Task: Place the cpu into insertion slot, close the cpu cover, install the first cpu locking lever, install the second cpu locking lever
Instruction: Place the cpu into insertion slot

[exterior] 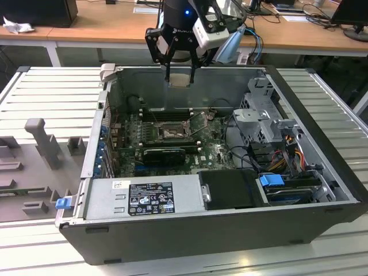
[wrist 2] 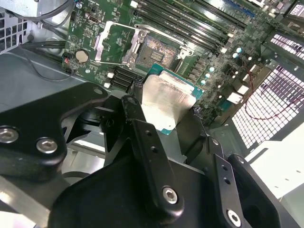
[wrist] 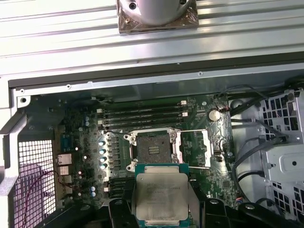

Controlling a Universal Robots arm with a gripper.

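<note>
My gripper point(exterior: 180, 73) hangs above the motherboard in the open computer case, shut on the cpu point(exterior: 180, 80), a pale silver square chip on a green board. Both wrist views show the cpu point(wrist 2: 168, 97) point(wrist: 161, 192) pinched by its edges between the black fingers point(wrist 2: 135, 114). Below it on the motherboard lies the insertion slot point(exterior: 171, 132) point(wrist: 153, 147) point(wrist 2: 159, 50), a dark square socket with nothing in it. The cpu cover point(wrist: 195, 148) point(wrist 2: 116, 45), a thin silvery frame, is swung open beside the socket.
The case point(exterior: 322, 161) lies on its side on a ribbed metal table. Inside are the grey power supply point(exterior: 144, 198), a drive cage point(exterior: 261, 115) with coloured cables, and long black memory slots point(wrist: 142, 116) behind the socket. A grey fixture point(exterior: 40, 144) stands at the exterior view's left.
</note>
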